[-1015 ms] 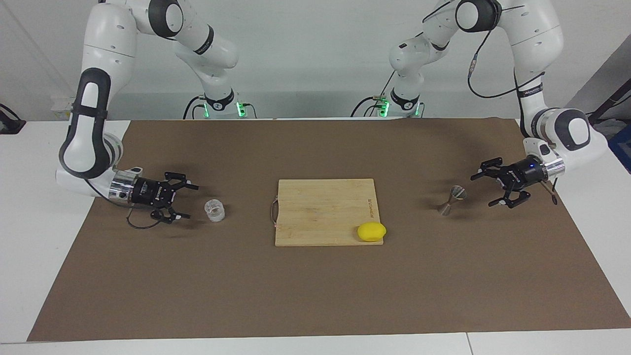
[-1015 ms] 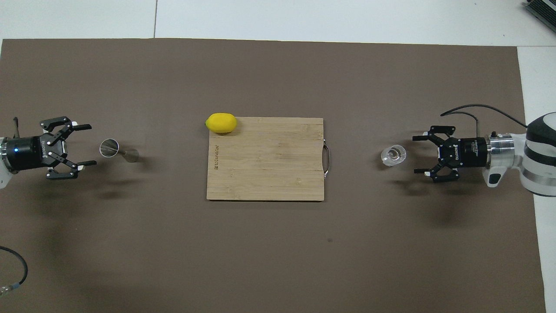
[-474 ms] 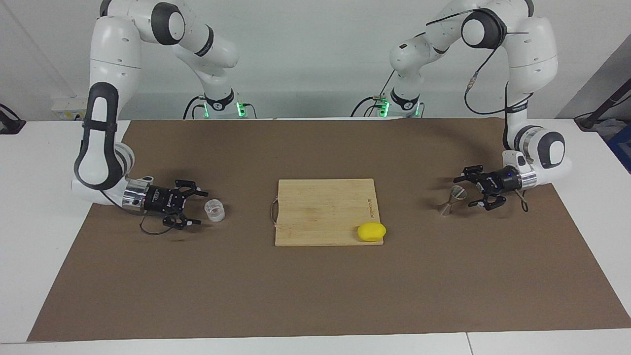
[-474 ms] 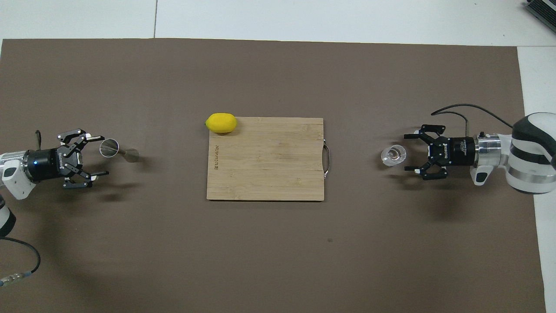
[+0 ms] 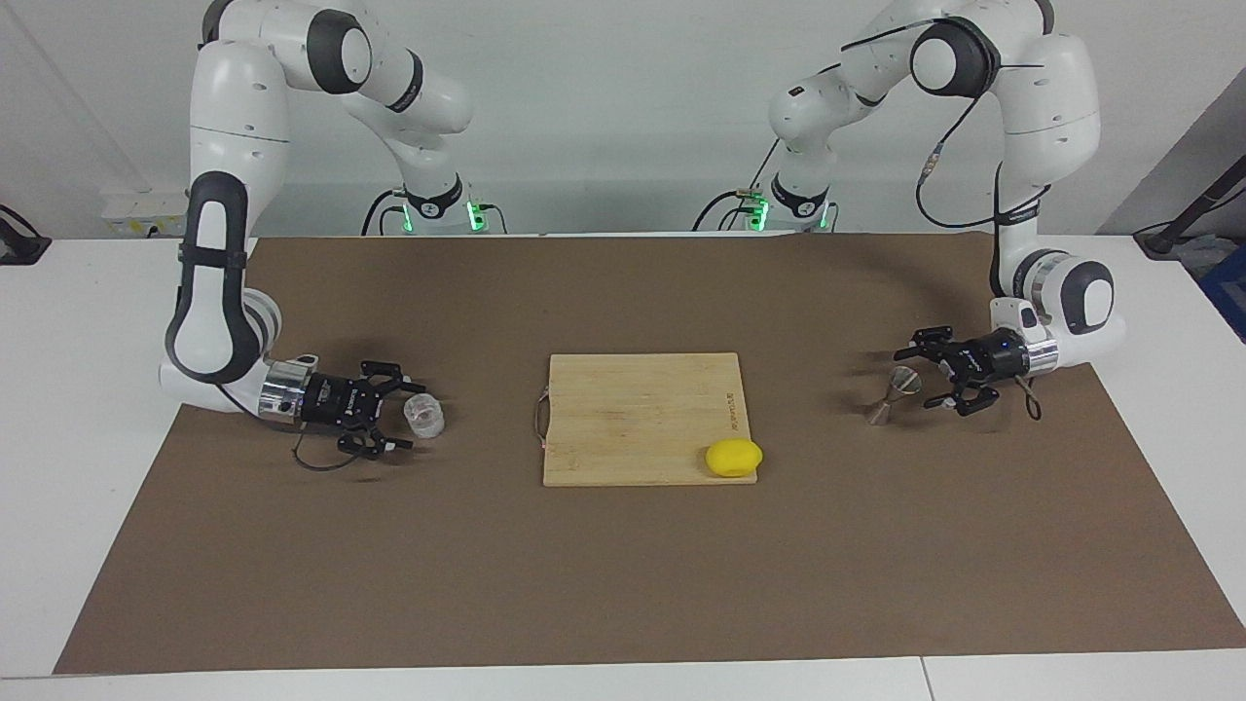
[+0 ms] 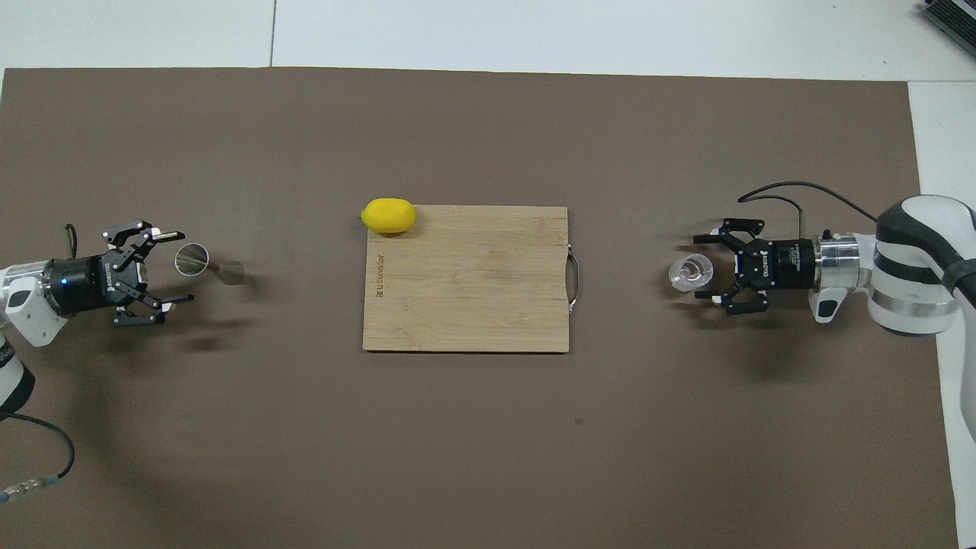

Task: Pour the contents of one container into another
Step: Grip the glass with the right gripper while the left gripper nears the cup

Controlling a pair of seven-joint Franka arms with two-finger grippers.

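Observation:
The small clear glass cup [image 5: 425, 417] [image 6: 691, 273] stands on the brown mat toward the right arm's end of the table. My right gripper [image 5: 410, 416] [image 6: 703, 270] lies low beside it, open, with one fingertip on each side of the cup's rim. The steel hourglass jigger [image 5: 890, 398] [image 6: 200, 262] stands toward the left arm's end. My left gripper [image 5: 915, 380] [image 6: 185, 266] is level with its upper cone, open, its fingertips reaching to either side of the jigger's top. Neither gripper has closed on anything.
A wooden cutting board [image 5: 633, 419] [image 6: 473, 290] lies in the middle of the mat. A yellow lemon [image 5: 734, 458] [image 6: 389, 215] rests at the board's corner farthest from the robots, toward the left arm's end.
Both arms have dropped and slid inward. The right gripper has come up to the glass cup and the left gripper up to the jigger. Both stayed open; the containers have not moved.

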